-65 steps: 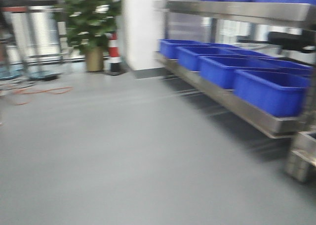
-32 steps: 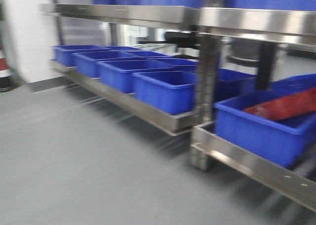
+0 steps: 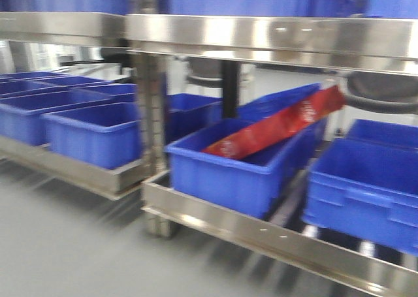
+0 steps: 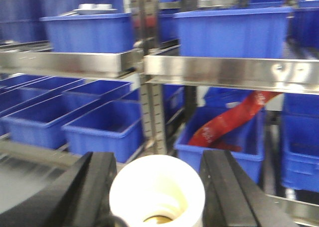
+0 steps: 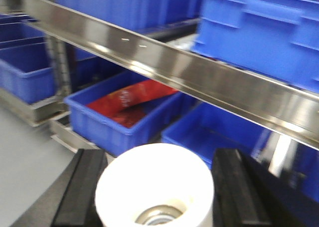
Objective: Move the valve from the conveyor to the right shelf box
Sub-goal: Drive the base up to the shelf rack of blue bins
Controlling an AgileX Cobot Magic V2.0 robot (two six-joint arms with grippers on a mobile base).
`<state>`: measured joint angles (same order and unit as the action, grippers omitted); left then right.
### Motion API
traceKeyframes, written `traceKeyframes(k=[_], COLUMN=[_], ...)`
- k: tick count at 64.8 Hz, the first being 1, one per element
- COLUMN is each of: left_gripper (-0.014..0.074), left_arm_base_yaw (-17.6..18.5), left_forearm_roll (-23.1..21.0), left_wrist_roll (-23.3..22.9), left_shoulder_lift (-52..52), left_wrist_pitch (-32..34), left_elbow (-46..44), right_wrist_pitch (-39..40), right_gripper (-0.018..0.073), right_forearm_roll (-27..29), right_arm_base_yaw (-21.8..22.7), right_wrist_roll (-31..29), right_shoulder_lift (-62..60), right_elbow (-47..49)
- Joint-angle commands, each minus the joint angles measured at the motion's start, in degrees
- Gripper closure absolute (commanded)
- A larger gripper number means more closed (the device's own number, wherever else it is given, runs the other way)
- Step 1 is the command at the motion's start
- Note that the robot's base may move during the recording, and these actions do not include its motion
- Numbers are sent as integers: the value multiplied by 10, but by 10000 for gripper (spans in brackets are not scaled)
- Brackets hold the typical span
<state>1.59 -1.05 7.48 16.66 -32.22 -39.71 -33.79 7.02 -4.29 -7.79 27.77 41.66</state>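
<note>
Blue plastic boxes (image 3: pixel 91 137) line steel shelves (image 3: pixel 261 39) across the front view. In the centre of that frame, the middle box (image 3: pixel 222 176) holds a red bag (image 3: pixel 281 127) that leans tilted over its far rim. The bag carries white print, too blurred to read. A lower-right box (image 3: pixel 366 192) sits just beside it.

In the left wrist view, the left claw (image 4: pixel 157 157) fills the bottom centre. Its 2 black fingers (image 4: pixel 92 187) are set narrow against the sides of a white valve (image 4: pixel 157 192), whose open end faces the camera and shows a yellowish bore. In the right wrist view, the right claw (image 5: pixel 158 154) grips a second valve (image 5: pixel 154 182) the same way at bottom centre, with a metal ring inside it. Both valves hang in front of the shelves, with the red bag's box beyond them.
</note>
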Motion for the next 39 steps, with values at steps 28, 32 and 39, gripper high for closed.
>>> traceKeyframes(k=[28,32,39], left_gripper=[708,708,708], left_arm_base_yaw=[3,3,3], left_forearm_roll=[-3,-3,-3], left_wrist_roll=[-4,-4,-4], left_shoulder_lift=[-3,-3,-3], left_wrist_pitch=[33,33,33], left_elbow=[-4,-4,-4], right_wrist_pitch=[47,47,47], right_gripper=[712,712,712], right_forearm_roll=[-4,-4,-4], right_arm_base_yaw=[0,0,0], right_wrist_roll=[-3,-3,-3], right_shoulder_lift=[-4,-4,-4], right_elbow=[10,10,10])
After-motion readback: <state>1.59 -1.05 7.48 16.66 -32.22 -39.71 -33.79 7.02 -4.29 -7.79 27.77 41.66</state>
